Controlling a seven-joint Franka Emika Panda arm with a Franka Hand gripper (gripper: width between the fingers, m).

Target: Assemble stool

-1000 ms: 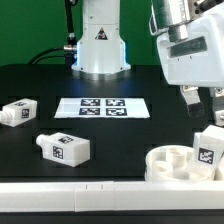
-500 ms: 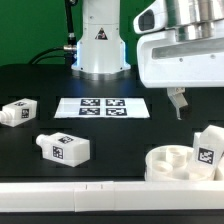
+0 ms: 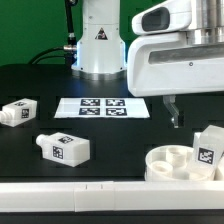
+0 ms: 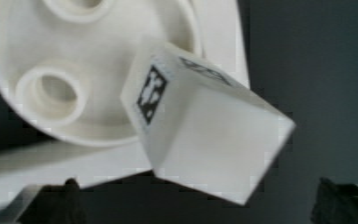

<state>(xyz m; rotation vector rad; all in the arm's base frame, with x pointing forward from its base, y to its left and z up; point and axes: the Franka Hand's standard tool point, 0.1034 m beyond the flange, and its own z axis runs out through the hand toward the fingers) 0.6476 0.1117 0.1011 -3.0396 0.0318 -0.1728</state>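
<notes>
**CAMERA PLACEMENT**

Exterior view: the camera is fixed off the arm, beyond the table's [image 3: 30, 85] near edge and slightly raised. It faces across the rail [image 3: 70, 188] and the marker board [image 3: 102, 106] toward the robot base [image 3: 100, 45] at the far edge, at medium range.

Wrist view: the camera is carried on the arm and faces down between the fingertips [image 4: 51, 200], at close range.

Shared area: the seat [image 3: 172, 160] and the leg [image 3: 208, 150] at its rim, by the table's near edge toward the exterior view's right. Together they take up most of the wrist frame: seat [image 4: 60, 70], leg [image 4: 220, 130].
</notes>
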